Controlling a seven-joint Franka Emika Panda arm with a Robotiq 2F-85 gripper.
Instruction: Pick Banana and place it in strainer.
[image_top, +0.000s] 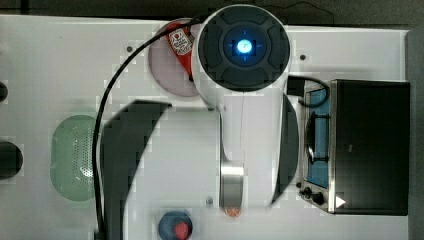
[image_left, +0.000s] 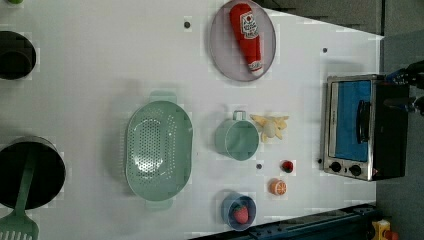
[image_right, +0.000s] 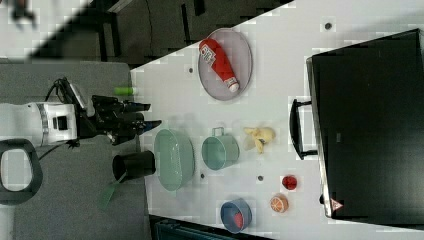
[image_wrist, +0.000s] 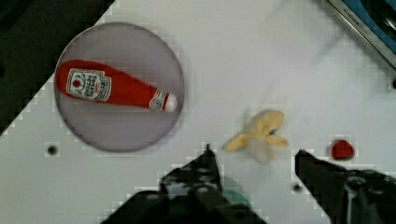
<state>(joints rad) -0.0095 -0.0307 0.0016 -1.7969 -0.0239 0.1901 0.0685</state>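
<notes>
One banana (image_wrist: 259, 135) lay just ahead of my gripper (image_wrist: 254, 156), between its spread, empty fingers, long axis slanting across the gap; the strainer (image_left: 159, 147) sat well apart

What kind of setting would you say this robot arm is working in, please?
Probably a lab tabletop staged as a toy kitchen: a white table with bolt holes holds a small silver toaster oven, a pale mint-green perforated plastic strainer and a plush red ketchup bottle.

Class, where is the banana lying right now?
In the left view, the banana lies on the white table, between the teal cup and the toaster oven.
</notes>
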